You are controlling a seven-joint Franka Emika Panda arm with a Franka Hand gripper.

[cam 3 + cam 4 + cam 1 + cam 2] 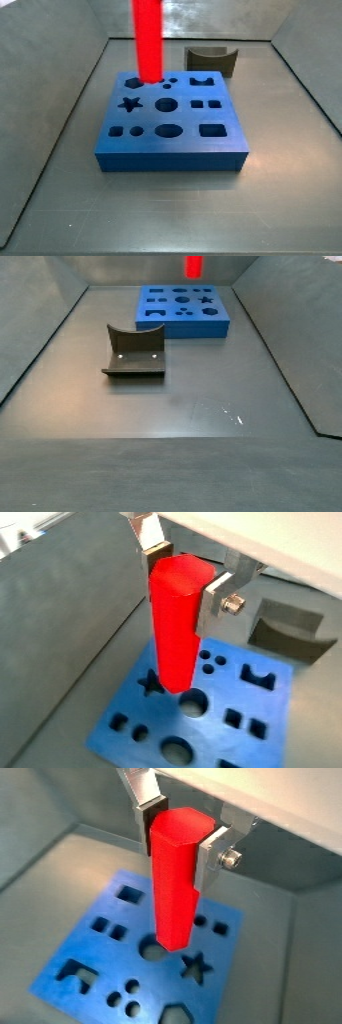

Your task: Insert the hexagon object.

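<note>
— Are the jaws shut on anything?
— Yes. The gripper [185,574] pinches the top of the red bar [175,624] between its silver fingers [214,852]; the bar hangs upright below them.
— And where is its lower end?
— Over the blue block [174,138], at a hole near the block's ten o'clock corner in a side view. The dark notched block [210,61] sits beyond, at one o'clock.

Tool [181,830] above blue block [171,140]; dark block [210,61] stands just behind.
</note>
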